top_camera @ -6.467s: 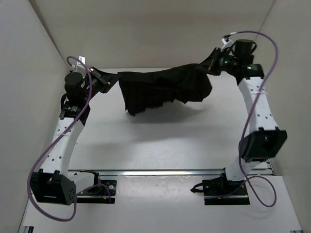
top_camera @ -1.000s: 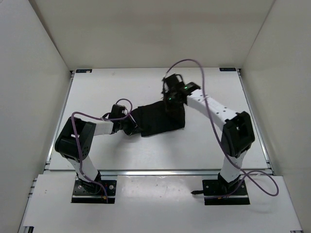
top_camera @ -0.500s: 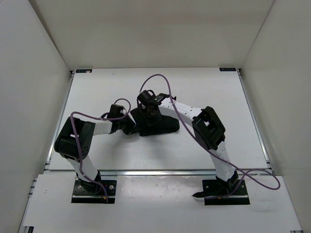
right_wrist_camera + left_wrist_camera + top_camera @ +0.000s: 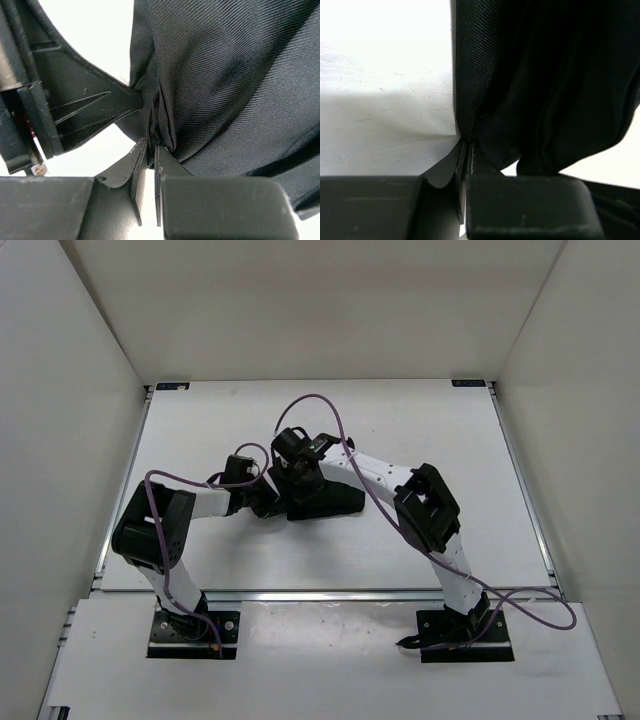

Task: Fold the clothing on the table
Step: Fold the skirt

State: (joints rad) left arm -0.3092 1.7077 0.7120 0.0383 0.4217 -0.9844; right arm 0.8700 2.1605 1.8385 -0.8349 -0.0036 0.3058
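The clothing [image 4: 325,498] lies bunched in a small black heap at the centre of the top view, on the table [image 4: 450,430]. The left gripper [image 4: 268,502] pinches its left edge, jaws nearly touching. The right gripper [image 4: 300,480] clamps a fold just beside it, jaws narrow. With 2 grippers crowding 1 spot, they could knock together. An uneven release could let the top layer slide off, and a snagged pleat could drag the heap.

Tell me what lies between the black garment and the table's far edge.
Nothing; bare white table runs from garment to far edge, top view.
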